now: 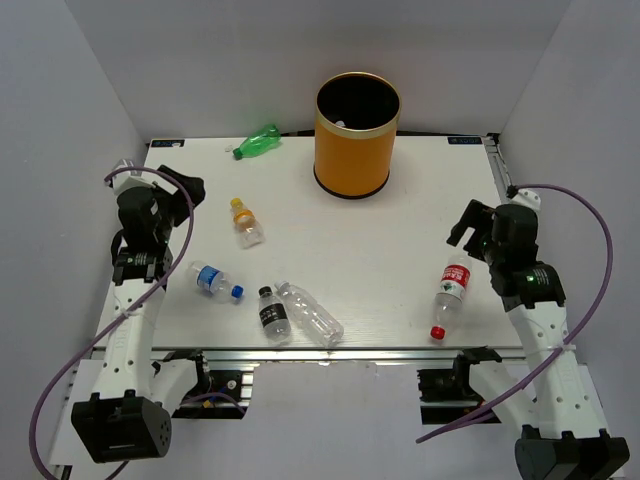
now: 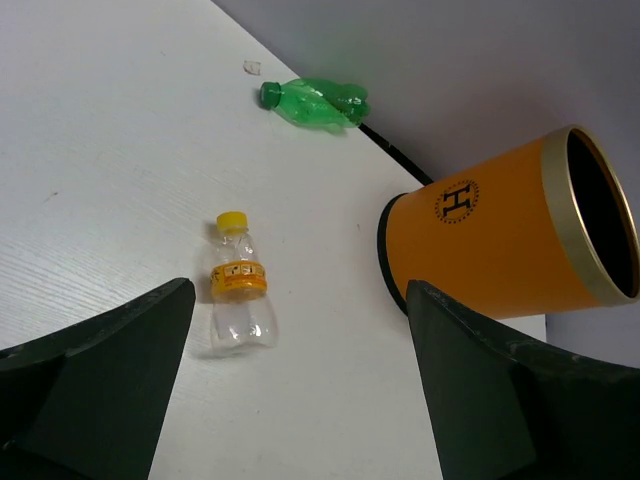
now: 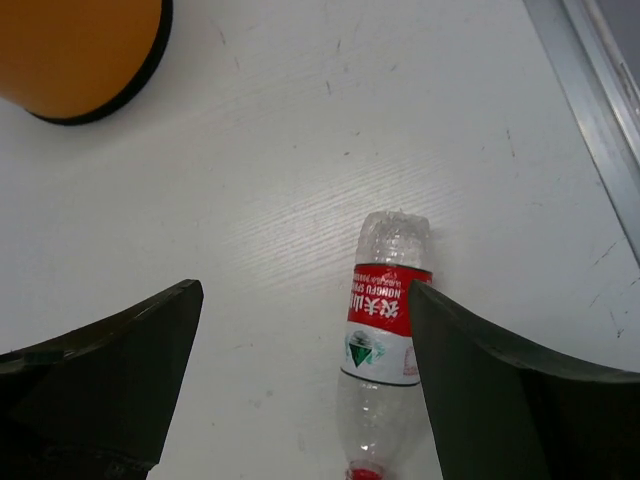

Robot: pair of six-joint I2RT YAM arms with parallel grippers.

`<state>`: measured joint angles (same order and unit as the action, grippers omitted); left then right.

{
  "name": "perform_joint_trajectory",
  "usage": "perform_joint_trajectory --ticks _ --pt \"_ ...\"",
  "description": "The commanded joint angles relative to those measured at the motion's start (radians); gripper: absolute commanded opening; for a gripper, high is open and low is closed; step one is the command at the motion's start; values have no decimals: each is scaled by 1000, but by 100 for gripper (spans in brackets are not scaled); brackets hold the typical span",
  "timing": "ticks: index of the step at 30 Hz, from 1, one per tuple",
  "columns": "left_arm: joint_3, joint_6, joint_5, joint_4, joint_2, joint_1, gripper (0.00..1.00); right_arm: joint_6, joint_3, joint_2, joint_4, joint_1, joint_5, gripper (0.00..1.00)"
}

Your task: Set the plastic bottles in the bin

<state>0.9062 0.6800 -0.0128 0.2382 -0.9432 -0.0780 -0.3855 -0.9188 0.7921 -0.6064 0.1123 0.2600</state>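
The orange bin [image 1: 357, 135] stands at the back middle and also shows in the left wrist view [image 2: 500, 235] and the right wrist view [image 3: 80, 50]. Six bottles lie on the table: green [image 1: 258, 141], orange-capped [image 1: 245, 223], blue-capped [image 1: 215, 281], black-labelled [image 1: 272, 313], plain clear [image 1: 312, 314] and red-labelled [image 1: 451, 296]. My left gripper [image 1: 185, 190] is open and empty above the table, left of the orange-capped bottle [image 2: 238, 290]. My right gripper [image 1: 465, 225] is open and empty above the red-labelled bottle [image 3: 385, 370], which lies near its right finger.
White walls close in the table on the left, back and right. A metal rail [image 3: 590, 110] runs along the table's right edge, and another along the front edge [image 1: 330, 352]. The green bottle [image 2: 318, 103] lies by the back wall.
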Motion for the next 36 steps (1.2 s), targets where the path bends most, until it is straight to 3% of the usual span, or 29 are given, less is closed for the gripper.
perform_joint_trajectory --ticks 1,6,10,14,19,23,24,25,26,27,29,33,36 --pt "33 10 7 26 -23 1 98 0 -14 4 -62 -3 -62 89" --pt "28 13 43 27 -48 1 98 -54 76 -37 -156 -3 -7 89" --pt "0 12 42 23 -49 1 98 -101 147 -34 -243 -3 -65 89" --pt "-18 13 30 23 -63 3 98 -148 244 -33 -240 -3 -50 89" --pt "-47 13 27 23 -72 3 98 -167 386 -7 -112 -2 -146 89" --pt "-58 15 27 23 -78 1 98 -208 448 91 58 -2 -134 89" --pt "-59 15 27 23 -78 1 98 -208 465 113 98 -3 -125 85" --pt "-67 18 27 24 -75 3 98 -199 483 133 141 -3 -116 75" --pt "-70 23 27 23 -72 1 98 -182 492 163 169 -3 -101 41" --pt "-75 26 -4 24 -69 1 98 -164 486 168 221 -2 -102 24" --pt "-81 32 -18 23 -68 3 98 -124 431 142 249 -3 -119 3" --pt "-82 46 -3 18 -65 1 98 -31 241 78 312 0 -180 4" --pt "-93 49 -4 6 -66 1 98 67 59 108 474 24 -261 6"
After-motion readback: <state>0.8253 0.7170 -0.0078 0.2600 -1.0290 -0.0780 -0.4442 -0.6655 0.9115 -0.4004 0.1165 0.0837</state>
